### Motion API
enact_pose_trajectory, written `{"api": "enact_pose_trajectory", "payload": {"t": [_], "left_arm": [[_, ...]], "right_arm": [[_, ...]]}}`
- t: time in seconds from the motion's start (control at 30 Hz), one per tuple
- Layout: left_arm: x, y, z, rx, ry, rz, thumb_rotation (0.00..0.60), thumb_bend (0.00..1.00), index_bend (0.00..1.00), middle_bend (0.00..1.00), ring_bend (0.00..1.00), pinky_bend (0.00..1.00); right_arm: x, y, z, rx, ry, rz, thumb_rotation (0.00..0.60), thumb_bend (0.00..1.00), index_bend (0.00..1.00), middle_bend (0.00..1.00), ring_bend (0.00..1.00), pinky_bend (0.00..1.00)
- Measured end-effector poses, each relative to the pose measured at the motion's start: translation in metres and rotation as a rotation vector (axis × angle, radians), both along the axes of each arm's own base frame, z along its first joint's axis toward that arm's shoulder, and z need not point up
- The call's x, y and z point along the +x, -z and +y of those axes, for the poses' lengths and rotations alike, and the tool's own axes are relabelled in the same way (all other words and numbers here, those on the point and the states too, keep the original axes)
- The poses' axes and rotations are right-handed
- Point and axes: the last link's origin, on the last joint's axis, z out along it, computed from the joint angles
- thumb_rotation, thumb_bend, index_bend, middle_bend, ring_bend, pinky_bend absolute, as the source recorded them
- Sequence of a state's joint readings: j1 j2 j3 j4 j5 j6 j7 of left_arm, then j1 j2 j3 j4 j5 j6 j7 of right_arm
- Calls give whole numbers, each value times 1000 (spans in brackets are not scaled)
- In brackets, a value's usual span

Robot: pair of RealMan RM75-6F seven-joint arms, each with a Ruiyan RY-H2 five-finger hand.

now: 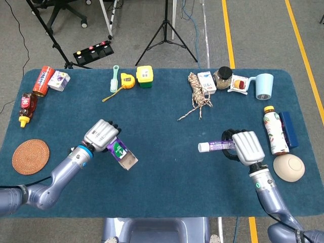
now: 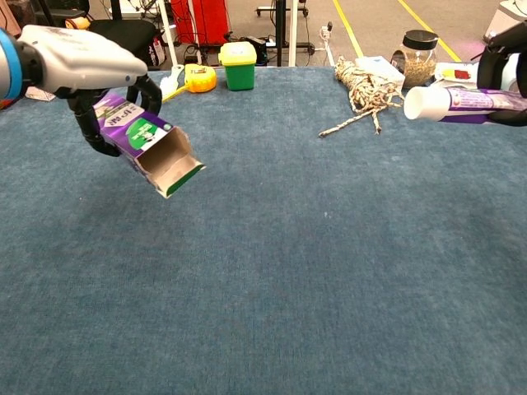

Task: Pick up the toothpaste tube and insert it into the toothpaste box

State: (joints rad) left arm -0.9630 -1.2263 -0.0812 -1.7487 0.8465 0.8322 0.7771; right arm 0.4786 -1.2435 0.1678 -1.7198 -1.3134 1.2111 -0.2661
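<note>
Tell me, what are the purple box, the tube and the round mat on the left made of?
The box looks like thin printed cardboard: glossy purple outside, plain brown inside its open end. The tube seems smooth plastic, purple with a white cap, though a laminate would look the same. The round mat appears to be woven rattan or straw, judging by its matte tan surface with ringed texture.

The left hand [image 2: 78, 70] held the purple toothpaste box [image 2: 148, 145] above the blue table [image 2: 313, 271], with its open end tilted down to the right. At the right edge, the right hand [image 2: 504, 70] held the toothpaste tube [image 2: 465, 102] level, white cap pointing left.
</note>
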Motion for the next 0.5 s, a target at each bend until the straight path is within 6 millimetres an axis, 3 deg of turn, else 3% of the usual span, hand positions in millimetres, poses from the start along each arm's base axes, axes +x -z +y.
{"api": "enact_pose_trajectory", "payload": {"t": [0.23,0.5], "left_arm": [[45,11,-4,3,-89,-39,600,253,539,452,327,545],[87,38,-13,-4,-159,-22,600,255,538,472,337,578]], "right_arm": [[24,6,12,9,-51,22,600,485,611,618,579,557],[45,18,20,-12,-53,128,600,502,611,618,586,625]]}}
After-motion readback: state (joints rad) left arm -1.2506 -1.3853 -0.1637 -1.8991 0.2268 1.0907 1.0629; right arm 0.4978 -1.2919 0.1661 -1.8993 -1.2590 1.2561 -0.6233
